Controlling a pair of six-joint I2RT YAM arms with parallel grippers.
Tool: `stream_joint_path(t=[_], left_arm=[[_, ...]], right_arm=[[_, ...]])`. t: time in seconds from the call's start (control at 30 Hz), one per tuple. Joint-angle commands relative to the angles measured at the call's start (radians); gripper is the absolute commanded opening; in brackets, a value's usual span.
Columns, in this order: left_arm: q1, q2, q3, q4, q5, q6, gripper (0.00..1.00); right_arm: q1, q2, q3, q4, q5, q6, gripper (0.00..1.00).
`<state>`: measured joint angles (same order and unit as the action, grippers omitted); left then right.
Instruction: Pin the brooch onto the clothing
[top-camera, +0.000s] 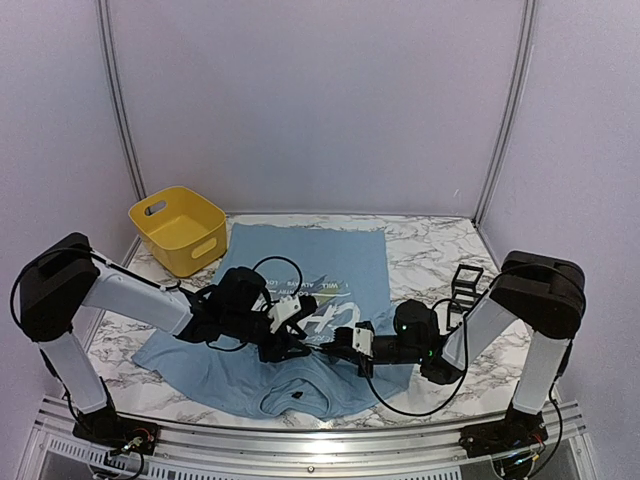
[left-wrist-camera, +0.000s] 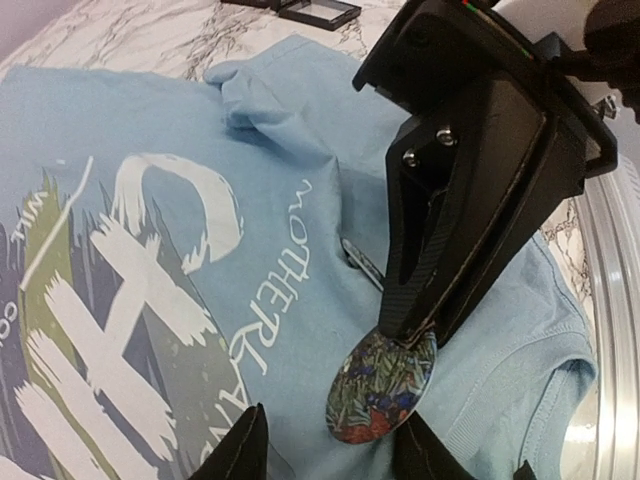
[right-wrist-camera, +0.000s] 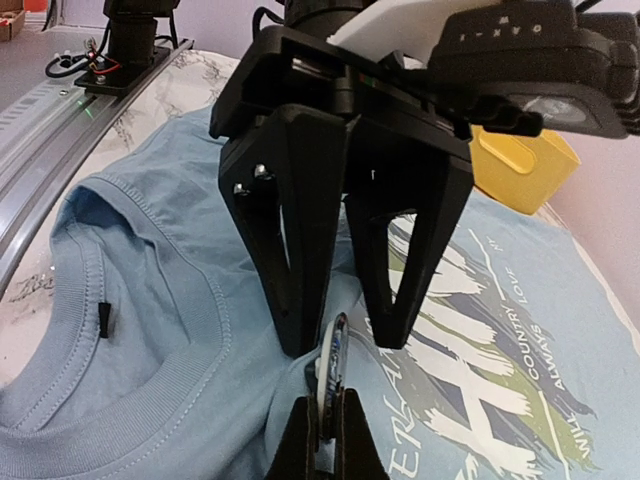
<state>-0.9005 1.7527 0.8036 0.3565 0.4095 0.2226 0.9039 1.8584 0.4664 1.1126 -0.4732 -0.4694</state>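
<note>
Light blue short-sleeved T-shirt (top-camera: 300, 260) with large white lettering and yellow-green brush streaks: lies spread flat on the white marble-patterned bench (top-camera: 430, 250), ribbed collar (right-wrist-camera: 190, 370) toward the arm bases. Round glossy brooch (left-wrist-camera: 385, 385) with dark floral print: stands on edge over the chest of the T-shirt, just beside the small white "MOTHERLAND" text and near the collar; contact with the fabric cannot be told. Right hand (right-wrist-camera: 327, 440): clamps narrow on the rim of the brooch, fingers pressed against both faces. Left hand (right-wrist-camera: 342, 345): points down opposite the right hand, fingers parted to a moderate gap, one on each side of the brooch; grips nothing, and contact of either finger with the brooch cannot be told. Yellow rectangular plastic bin (top-camera: 178, 230): sits on the bench at the far left corner of the T-shirt. Small black open-frame box (top-camera: 465, 285): sits on the bench just right of the T-shirt.
</note>
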Motion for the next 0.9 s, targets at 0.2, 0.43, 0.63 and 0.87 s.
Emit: stream_joint_path(t=[0.2,0.43,0.63,0.87], left_arm=[[0.023,-0.075,-0.039,0.06,0.082,0.089,0.46],[0.025,-0.114,-0.075,0.06,0.134,0.151,0.47],[0.024,-0.057,-0.036,0.073,0.05,0.13,0.41],[0.022,-0.044,-0.029,0.094,0.075,0.11,0.21]], right_arm=[[-0.008,-0.007,0.005,0.051,-0.076,0.035,0.0],[-0.011,-0.002,0.011,0.048,-0.074,0.034,0.0],[-0.012,-0.004,0.017,0.049,-0.083,0.035,0.0],[-0.013,-0.004,0.018,0.046,-0.084,0.032,0.0]])
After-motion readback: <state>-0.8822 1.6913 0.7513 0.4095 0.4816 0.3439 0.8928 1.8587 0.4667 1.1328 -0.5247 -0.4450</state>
